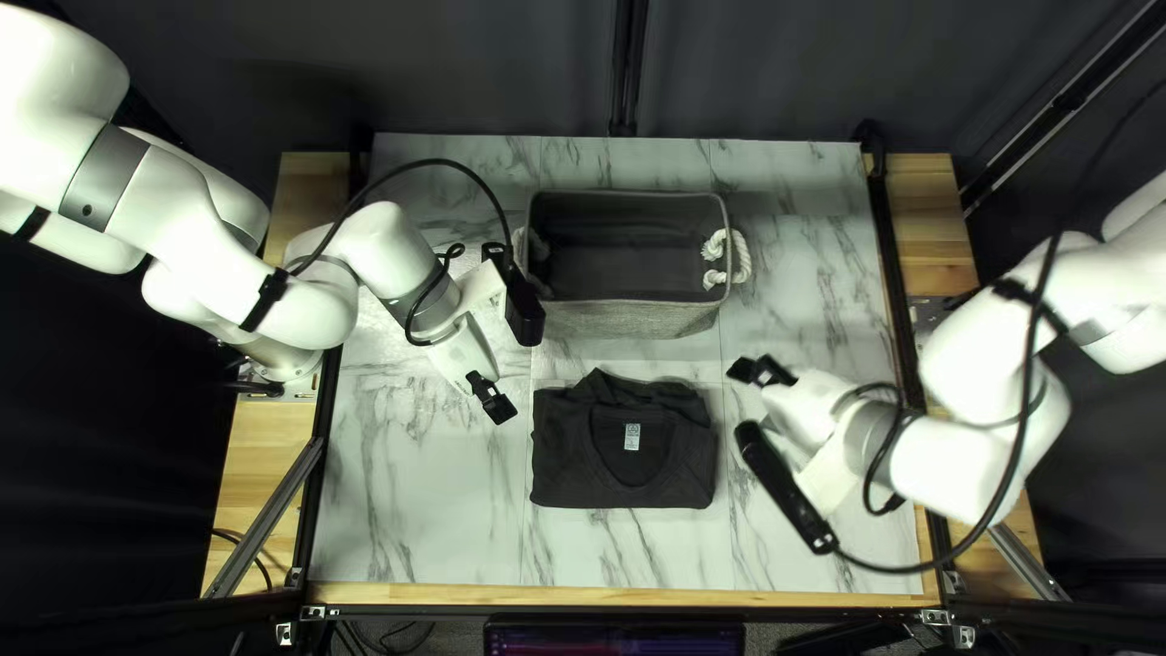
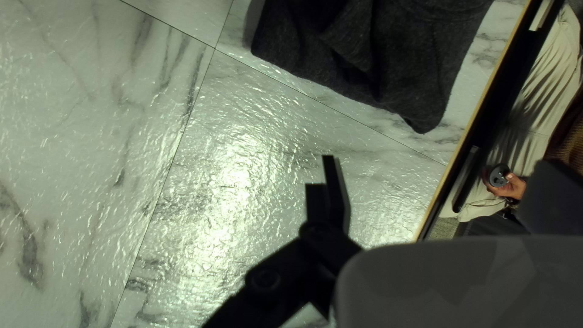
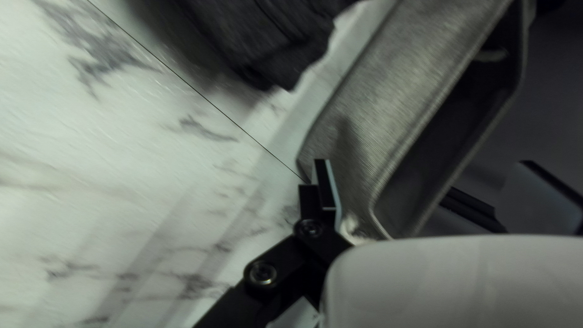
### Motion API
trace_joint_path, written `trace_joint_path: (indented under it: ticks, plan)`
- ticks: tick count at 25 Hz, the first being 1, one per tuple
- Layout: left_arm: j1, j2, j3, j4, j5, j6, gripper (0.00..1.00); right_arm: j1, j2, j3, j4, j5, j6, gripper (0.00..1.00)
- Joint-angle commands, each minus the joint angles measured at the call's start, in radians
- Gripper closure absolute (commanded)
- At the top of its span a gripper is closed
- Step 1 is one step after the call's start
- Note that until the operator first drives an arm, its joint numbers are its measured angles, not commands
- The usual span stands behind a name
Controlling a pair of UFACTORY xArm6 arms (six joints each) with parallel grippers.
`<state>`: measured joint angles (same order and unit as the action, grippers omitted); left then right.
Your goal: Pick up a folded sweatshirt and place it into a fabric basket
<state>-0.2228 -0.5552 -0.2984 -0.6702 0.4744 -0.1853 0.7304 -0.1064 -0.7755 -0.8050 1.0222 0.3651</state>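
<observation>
Person: beyond the desk's near edge, in pale trousers; one hand (image 2: 512,187) holds a small round thing (image 2: 498,175) (grey, by the look of it).
Screen (image 1: 613,639): past the near edge, low in the top left view.
Desk (image 1: 419,522): white marble-look top with grey veins, a wooden strip (image 1: 510,593) along its near side.
Sweatshirt (image 1: 571,456): dark, folded into a rough rectangle, flat on the desk near the middle, between the two grippers and nearer than the basket; a small pale label (image 1: 632,436) shows inside the neck.
Left gripper (image 1: 491,399): near the sweatshirt's left side, apart from it; I cannot tell how far open it is, and nothing shows in its hold. Its wrist view has the sweatshirt ahead of it.
Right gripper (image 1: 760,369): to the right of the sweatshirt, apart from it; how far open, I cannot tell (nothing shows in its hold either). Its wrist view has the sweatshirt and the basket ahead.
Basket (image 1: 620,318): grey fabric, upright, with white rope handles (image 1: 736,255) at its ends; a strip of desk separates it from the sweatshirt.
Curtain (image 1: 486,67): dark, behind the far edge.
</observation>
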Motion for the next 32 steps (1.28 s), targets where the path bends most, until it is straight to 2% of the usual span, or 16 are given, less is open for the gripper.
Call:
trace_joint_path:
  ticks: [1,7,16,26,32]
  plan:
    - [0.0,0.0,0.0,0.0,0.0,0.0,0.0,0.032,0.128,-0.07,0.004,-0.028,0.05,0.0]
    - [0.0,0.0,0.0,0.0,0.0,0.0,0.0,0.061,0.222,-0.126,-0.022,-0.053,0.067,0.0]
    - [0.0,0.0,0.0,0.0,0.0,0.0,0.0,0.058,0.301,-0.121,-0.114,-0.139,0.119,0.0]
    - [0.0,0.0,0.0,0.0,0.0,0.0,0.0,0.056,0.445,-0.217,-0.119,-0.144,0.154,0.0]
    - [0.0,0.0,0.0,0.0,0.0,0.0,0.0,0.056,0.438,-0.197,-0.119,-0.132,0.154,0.0]
